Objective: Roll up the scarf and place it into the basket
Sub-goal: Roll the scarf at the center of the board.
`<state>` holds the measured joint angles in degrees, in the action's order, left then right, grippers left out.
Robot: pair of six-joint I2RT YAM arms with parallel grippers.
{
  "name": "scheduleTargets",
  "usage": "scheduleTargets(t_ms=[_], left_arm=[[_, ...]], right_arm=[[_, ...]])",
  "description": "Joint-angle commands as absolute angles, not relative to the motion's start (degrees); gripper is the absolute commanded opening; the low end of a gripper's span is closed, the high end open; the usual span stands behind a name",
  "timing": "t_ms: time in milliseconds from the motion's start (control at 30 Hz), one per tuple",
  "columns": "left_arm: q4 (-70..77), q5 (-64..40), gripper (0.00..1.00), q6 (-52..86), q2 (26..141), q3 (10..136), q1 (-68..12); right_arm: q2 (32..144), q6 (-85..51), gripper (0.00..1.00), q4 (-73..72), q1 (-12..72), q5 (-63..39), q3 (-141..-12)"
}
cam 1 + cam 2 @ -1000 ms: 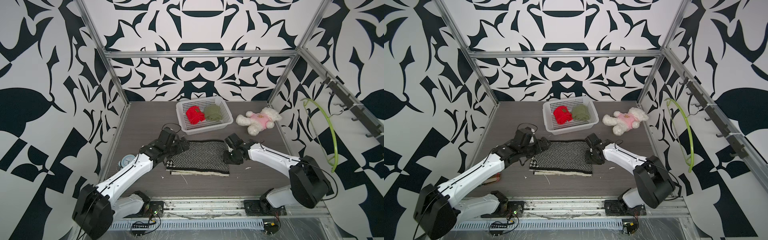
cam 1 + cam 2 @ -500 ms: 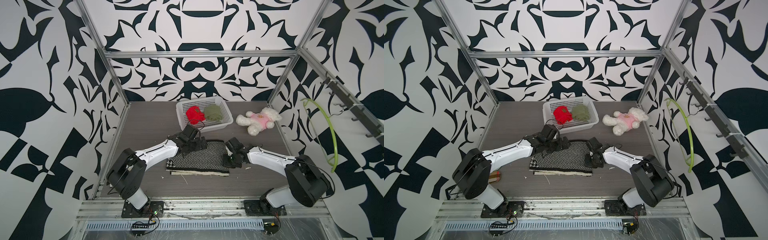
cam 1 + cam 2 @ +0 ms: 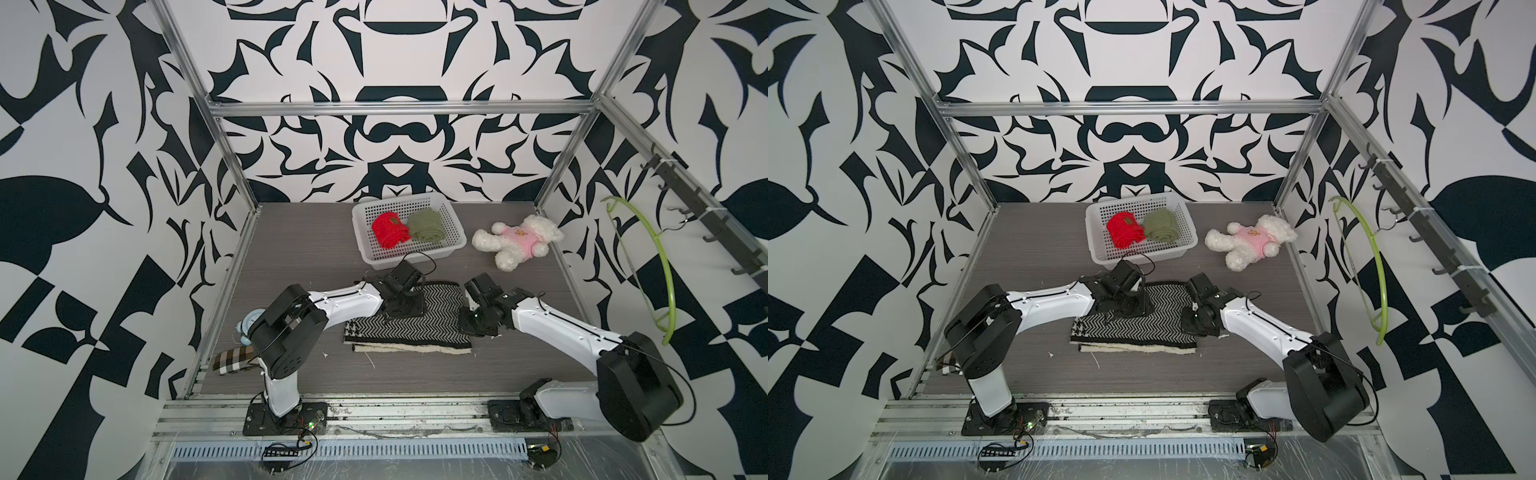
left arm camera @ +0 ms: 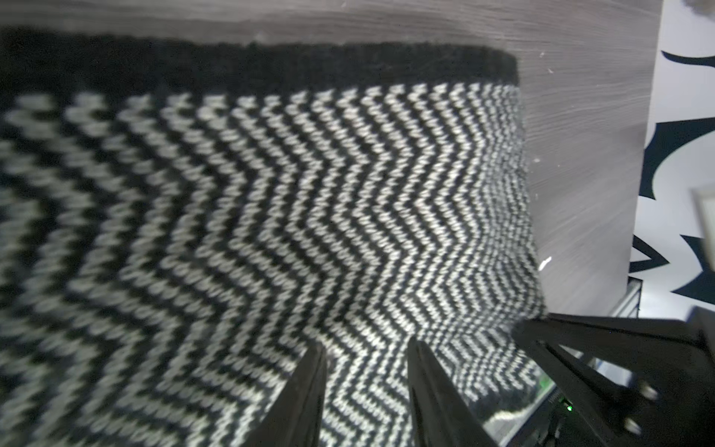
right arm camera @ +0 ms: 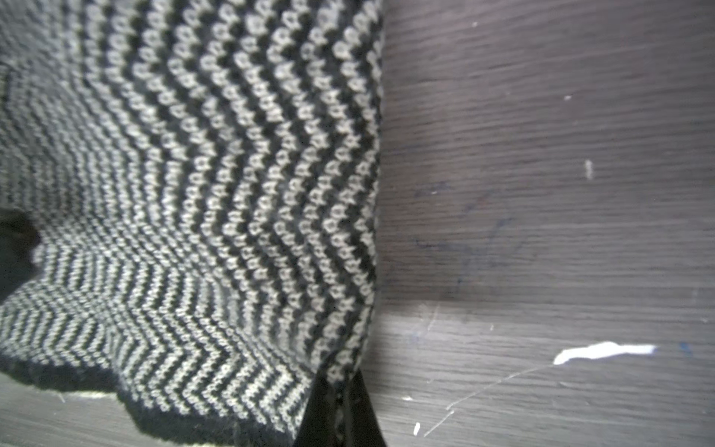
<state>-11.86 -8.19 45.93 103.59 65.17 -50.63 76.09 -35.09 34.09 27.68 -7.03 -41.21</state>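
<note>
Black-and-white knit scarf (image 3: 415, 328) lies folded flat on table (image 3: 291, 257), just in front of basket (image 3: 358, 226), not in it. I see right gripper (image 5: 340, 387) pinched together on scarf's side edge. Left gripper (image 4: 363, 348) sits over the knit, fingers (image 4: 309, 387) narrowly apart; grip or not, I cannot tell.

Walls (image 3: 395, 137) printed with bold black-and-white shapes are closing me in at the back and on both sides. A bare aluminium frame (image 3: 399, 109) is running along their corners. I am working over a grey wood-grain table (image 3: 299, 257), which is catching soft, even light. On the wall to my right, a dark hook rail (image 3: 706, 205) is carrying a lime-green hanger (image 3: 668, 286). A metal base rail (image 3: 395, 409) is lying along the near edge, with what may be clear plastic sheeting (image 3: 415, 469) crinkling below it.
</note>
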Motion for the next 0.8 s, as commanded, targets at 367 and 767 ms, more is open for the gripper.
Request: scheduleTargets(t_ms=[367,767], left_arm=[[-16.13,-9.56,0.00,47.75,113.84,70.84,-50.89],[-13.75,-9.85,0.00,50.95,112.25,66.93,-48.67]], right_arm=[[77.65,-35.13,0.00,34.95,30.16,-9.48,-50.13],[85.80,-40.24,0.00,26.74,41.29,-10.32,-54.14]])
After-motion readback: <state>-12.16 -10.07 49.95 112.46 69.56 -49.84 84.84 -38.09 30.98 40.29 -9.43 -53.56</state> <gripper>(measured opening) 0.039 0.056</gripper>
